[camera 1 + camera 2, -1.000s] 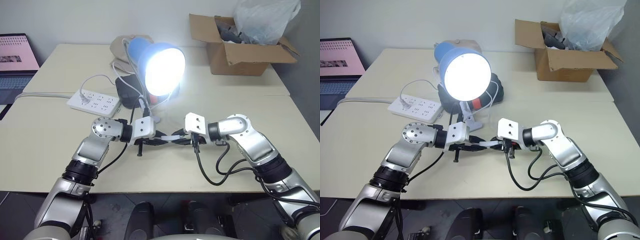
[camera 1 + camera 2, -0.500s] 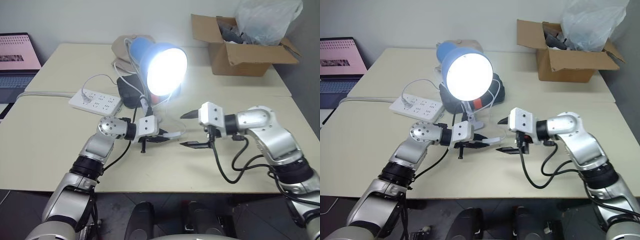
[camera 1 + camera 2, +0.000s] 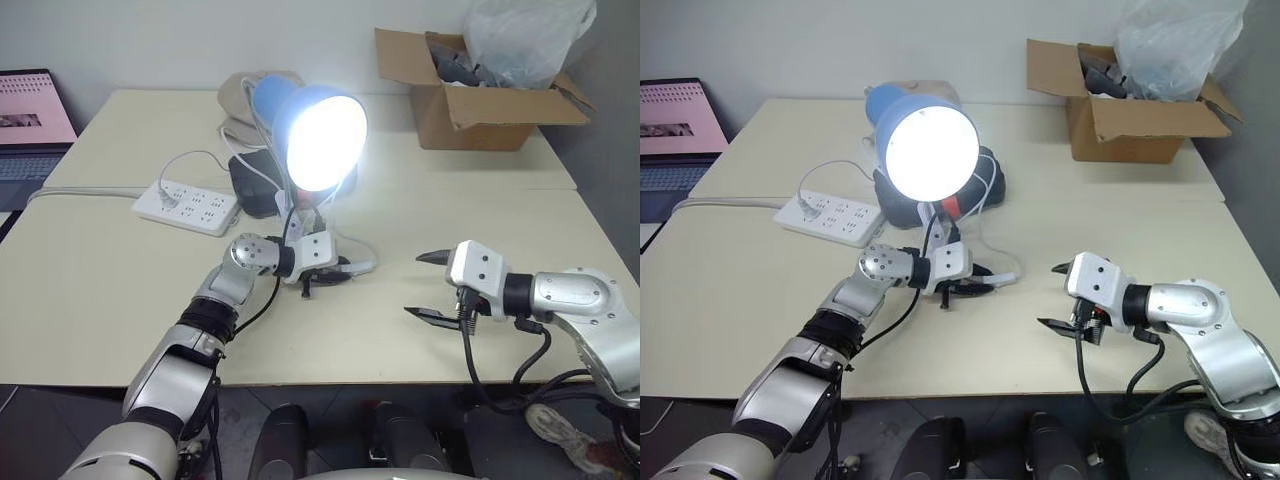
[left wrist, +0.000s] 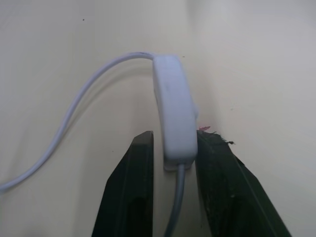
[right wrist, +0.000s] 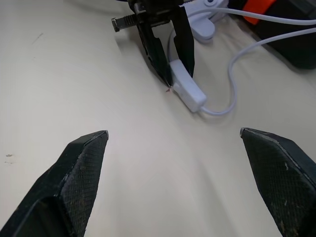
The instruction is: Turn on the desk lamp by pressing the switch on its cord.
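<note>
The switch [image 4: 173, 116] lies on the table [image 3: 120, 300] just in front of the lamp's base, flanked by the left gripper [image 3: 335, 277]'s two fingers, which sit close on either side of one end; a sliver of gap shows at one side. The right gripper [image 3: 428, 285] hangs wide open and empty, well apart. The cord [image 5: 232, 74] loops back to the desk lamp [image 3: 320, 135], lit. Beyond stand a power strip [image 3: 185, 205] and cardboard box [image 3: 480, 95].

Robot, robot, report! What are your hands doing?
Left gripper straddling small white oblong switch. Right gripper open, empty. Blue bell-shaped desk lamp lit. Nothing in the way.
</note>
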Tool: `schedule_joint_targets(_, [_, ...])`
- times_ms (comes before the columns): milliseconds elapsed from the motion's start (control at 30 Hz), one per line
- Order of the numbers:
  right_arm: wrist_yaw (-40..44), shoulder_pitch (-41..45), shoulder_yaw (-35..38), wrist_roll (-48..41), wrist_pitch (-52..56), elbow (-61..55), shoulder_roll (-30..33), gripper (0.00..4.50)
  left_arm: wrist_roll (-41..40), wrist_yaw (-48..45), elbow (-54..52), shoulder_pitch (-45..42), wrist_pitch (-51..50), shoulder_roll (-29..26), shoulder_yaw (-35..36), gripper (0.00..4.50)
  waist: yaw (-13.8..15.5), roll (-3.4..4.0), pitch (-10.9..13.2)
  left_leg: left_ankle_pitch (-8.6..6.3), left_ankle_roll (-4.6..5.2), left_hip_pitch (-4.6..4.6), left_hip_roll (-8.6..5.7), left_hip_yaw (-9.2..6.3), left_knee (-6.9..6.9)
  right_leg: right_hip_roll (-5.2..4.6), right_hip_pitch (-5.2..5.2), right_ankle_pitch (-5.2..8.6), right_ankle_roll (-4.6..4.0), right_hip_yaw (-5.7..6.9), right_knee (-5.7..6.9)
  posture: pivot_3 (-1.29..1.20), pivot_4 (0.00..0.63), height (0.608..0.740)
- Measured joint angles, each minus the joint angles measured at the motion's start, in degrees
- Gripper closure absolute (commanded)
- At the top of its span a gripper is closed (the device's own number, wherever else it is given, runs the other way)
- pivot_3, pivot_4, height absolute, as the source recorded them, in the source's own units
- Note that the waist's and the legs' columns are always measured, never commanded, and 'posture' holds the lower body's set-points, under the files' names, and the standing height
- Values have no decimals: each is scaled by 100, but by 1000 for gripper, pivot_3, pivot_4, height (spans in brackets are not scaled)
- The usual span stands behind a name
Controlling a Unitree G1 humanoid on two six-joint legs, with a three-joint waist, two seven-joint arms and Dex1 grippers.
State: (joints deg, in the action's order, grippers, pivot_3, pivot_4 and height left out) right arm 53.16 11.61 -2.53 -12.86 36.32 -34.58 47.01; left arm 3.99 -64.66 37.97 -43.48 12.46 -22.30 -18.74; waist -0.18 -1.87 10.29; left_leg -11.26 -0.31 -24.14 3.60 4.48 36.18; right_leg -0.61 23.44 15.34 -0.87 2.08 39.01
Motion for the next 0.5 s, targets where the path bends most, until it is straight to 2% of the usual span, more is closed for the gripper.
schedule_joint_targets(233, [-218, -349, 391, -129, 173, -146, 129, 0, -180, -284, -94, -2, -61, -22, 112, 1192, 5, 0, 0, 0, 0, -1, 0, -1, 0, 0, -1, 0, 0, -1, -3, 0, 150, 740])
schedule_joint_targets(267, [-229, -356, 393, -141, 170, -146, 130, 0, -212, -328, -172, 3, -112, -42, 130, 845, 4, 0, 0, 0, 0, -1, 0, -2, 0, 2, -1, 0, 0, -1, -3, 0, 150, 740])
schedule_joint_targets(367, [-238, -372, 390, -166, 121, -119, 142, 0, -528, -552, -792, 135, -366, -274, 273, 245, -15, 0, 0, 0, 0, -1, 4, -2, -1, 6, -1, 0, 0, -3, -3, 0, 150, 740])
schedule_joint_targets(500, [-221, -351, 367, -169, -101, 119, 202, 0, -1089, -911, -2080, 647, -949, -1116, 794, 245, -77, 0, 0, 1, -2, 10, 8, -5, -7, 7, -5, 2, -3, -3, -1, 0, 150, 740])
